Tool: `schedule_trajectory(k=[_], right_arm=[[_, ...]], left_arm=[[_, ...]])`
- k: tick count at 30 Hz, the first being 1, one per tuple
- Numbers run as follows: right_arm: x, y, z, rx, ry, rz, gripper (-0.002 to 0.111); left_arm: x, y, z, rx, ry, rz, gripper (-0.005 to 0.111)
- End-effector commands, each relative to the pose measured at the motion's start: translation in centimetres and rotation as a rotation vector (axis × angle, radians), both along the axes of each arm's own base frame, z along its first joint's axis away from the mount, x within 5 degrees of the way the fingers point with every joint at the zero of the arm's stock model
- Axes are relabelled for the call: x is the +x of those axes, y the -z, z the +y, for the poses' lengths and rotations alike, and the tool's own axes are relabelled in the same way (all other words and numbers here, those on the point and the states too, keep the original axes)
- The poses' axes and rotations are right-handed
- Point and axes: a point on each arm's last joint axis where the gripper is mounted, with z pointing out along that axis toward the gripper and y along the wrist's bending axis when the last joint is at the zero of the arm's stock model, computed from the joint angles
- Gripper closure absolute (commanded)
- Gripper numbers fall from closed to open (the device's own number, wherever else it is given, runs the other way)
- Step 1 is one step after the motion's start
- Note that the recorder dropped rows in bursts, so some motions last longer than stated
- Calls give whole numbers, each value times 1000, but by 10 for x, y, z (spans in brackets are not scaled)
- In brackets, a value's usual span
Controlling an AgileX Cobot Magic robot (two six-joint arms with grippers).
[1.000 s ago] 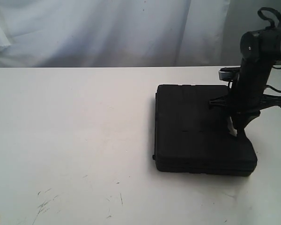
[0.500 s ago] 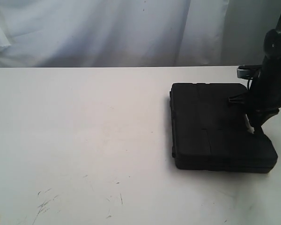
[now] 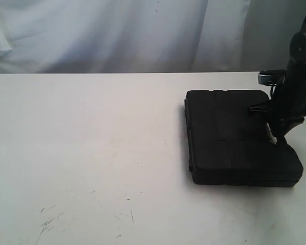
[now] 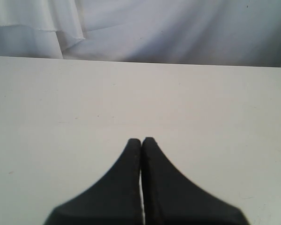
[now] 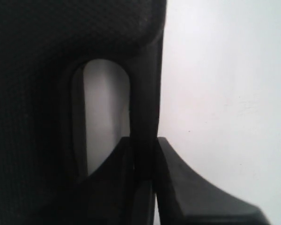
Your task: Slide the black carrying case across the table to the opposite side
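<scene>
Okay so the case (image 3: 234, 138) is lying flat on the white table (image 3: 92, 143), way over on the right of the exterior view, and the right arm (image 3: 290, 87) comes down onto its right-hand edge. The right wrist view explains it: one finger (image 5: 110, 159) pokes through the handle slot (image 5: 100, 108), the other finger (image 5: 187, 173) sits outside, and the right jaws are pinched narrow on the handle bar (image 5: 145, 93) between them. That's probably the smart way to drag something this flat, since the handle gives a firm hold and the case can stay down on the table while it slides. The left jaws are pressed together with nothing in them, hanging over bare table in the left wrist view, so that arm looks like it's just keeping out of the way. Now the murky bits: the right arm is cut off by the frame edge, and it's black on black, so the exterior view can't show where finger ends and case begins. The left arm isn't in the exterior view at all, and the table's right edge is out of frame, so how much room is left that way is anyone's guess.
</scene>
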Motion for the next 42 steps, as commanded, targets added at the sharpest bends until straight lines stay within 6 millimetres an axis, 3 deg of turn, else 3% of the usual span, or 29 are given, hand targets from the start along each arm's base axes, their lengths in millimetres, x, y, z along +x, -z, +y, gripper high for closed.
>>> schedule_trajectory(k=[1,13,16,20,25,31,34,39,42], right_arm=[[1,-4,-11,-9,12,-22,108],[2,-4,-18,35,59,-21,108],[2,-4,-17,48,38,-18,99],[4,-4,-14,81,10,-40,73],[5,-16,-18,84,31,-73,63],[2,-55,-23,141,76,-134,63],[-8,-91,-17,240,117,-193,73],[-33,-164,-4,386,20,-399,108],[-66,-204,-1,475,-16,-589,108]], left_arm=[[0,0,0,2,-3,-15,107],[0,0,0,2,-3,-15,107],[0,0,0,2,-3,-15,107],[0,0,0,2,-3,-15,107],[0,0,0,2,-3,-15,107],[0,0,0,2,-3,-15,107],[0,0,0,2,-3,-15,107],[0,0,0,2,-3,-15,107],[0,0,0,2,-3,-15,107]])
